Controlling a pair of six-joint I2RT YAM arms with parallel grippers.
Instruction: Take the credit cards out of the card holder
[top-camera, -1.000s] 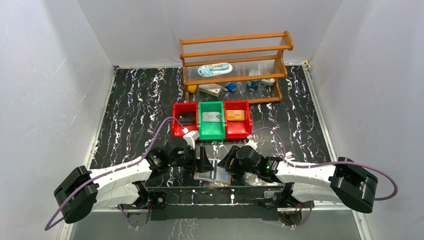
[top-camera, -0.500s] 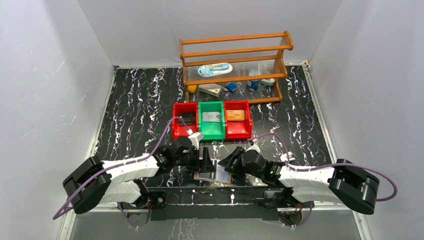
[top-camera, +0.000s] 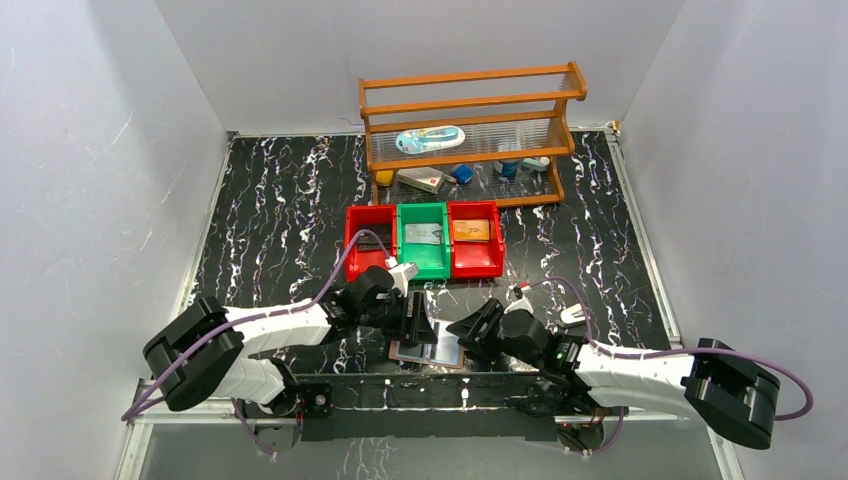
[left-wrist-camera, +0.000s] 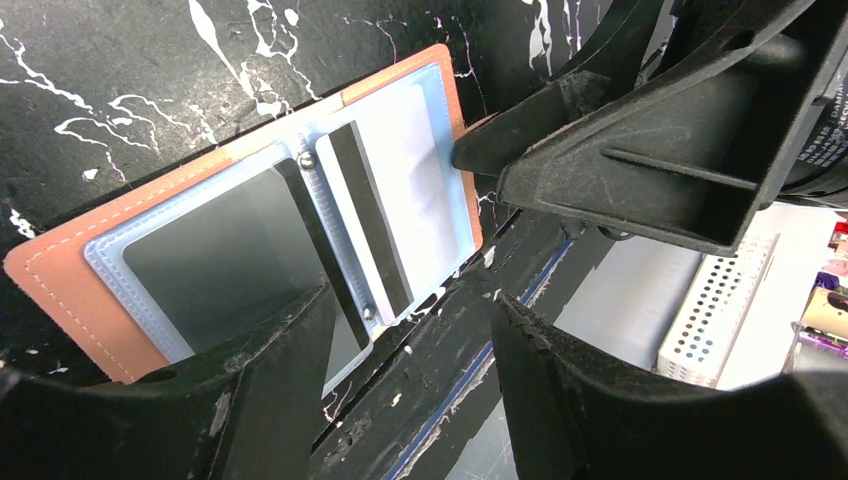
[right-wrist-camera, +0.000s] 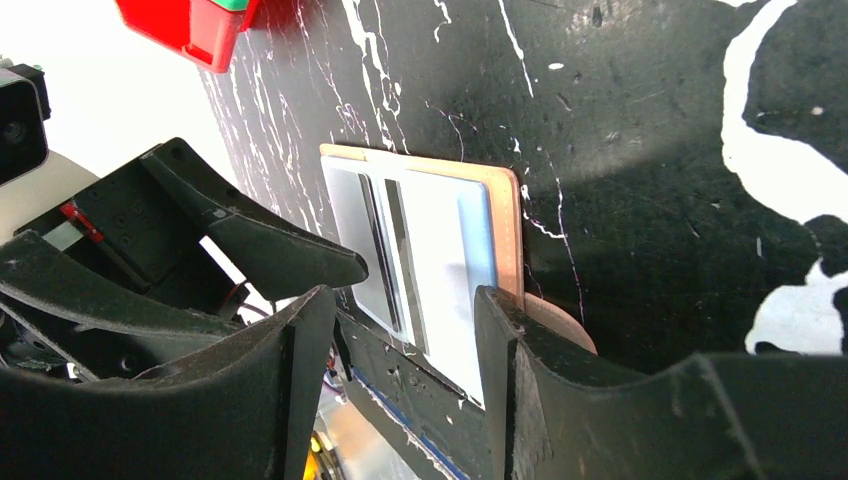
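- Both wrist views show a card (left-wrist-camera: 400, 190) with a dark stripe, inside one clear sleeve of the card holder (left-wrist-camera: 220, 240)
- The card holder lies open and flat at the bench's (top-camera: 270, 200) near edge, between the arms
- Left fingers (left-wrist-camera: 290, 340) are spread over it, gripping nothing; right fingers (right-wrist-camera: 300, 340) are spread too, one tip touching its edge
- Beyond it, left red bin (top-camera: 351, 240) holds a dark card, green bin (top-camera: 423, 268) a grey one, right red bin (top-camera: 476, 266) an orange one
- Wooden rack (top-camera: 465, 130) stands behind
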